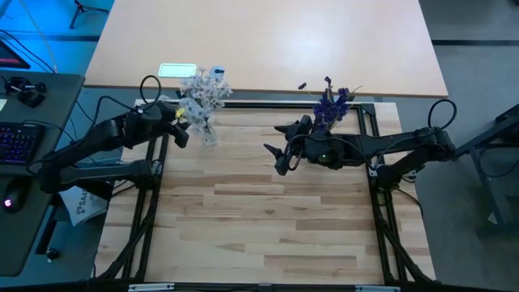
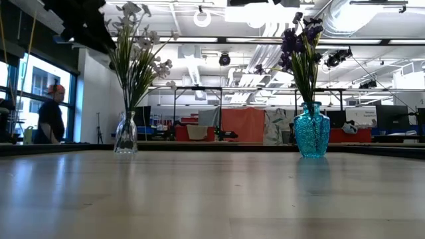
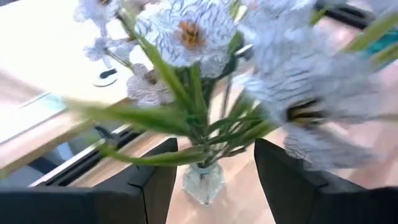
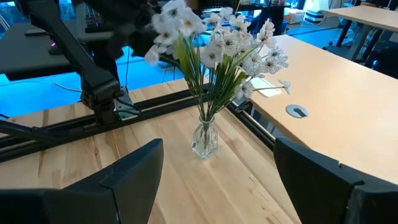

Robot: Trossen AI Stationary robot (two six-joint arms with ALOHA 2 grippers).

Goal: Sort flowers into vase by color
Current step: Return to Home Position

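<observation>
Three pale whitish-blue sprigs (image 1: 203, 91) stand with their stems in a small clear glass vase (image 1: 209, 135) at the far left; they also show in the low view (image 2: 136, 46). Two dark purple sprigs (image 1: 331, 104) stand in a teal vase (image 2: 311, 131) at the far right. My left gripper (image 3: 214, 155) is open just left of the clear vase, raised off the table. Its fingers stand short of the green stems (image 3: 205, 134), higher than the vase's neck (image 3: 202, 180). My right gripper (image 1: 274, 158) is open and empty at mid-table, left of the teal vase.
A light tabletop (image 1: 268, 49) with a white flat object (image 1: 177, 70) lies beyond the far edge. Black frame rails (image 1: 259, 104) run along the far edge and both sides. A person (image 2: 50, 113) stands in the room at the left.
</observation>
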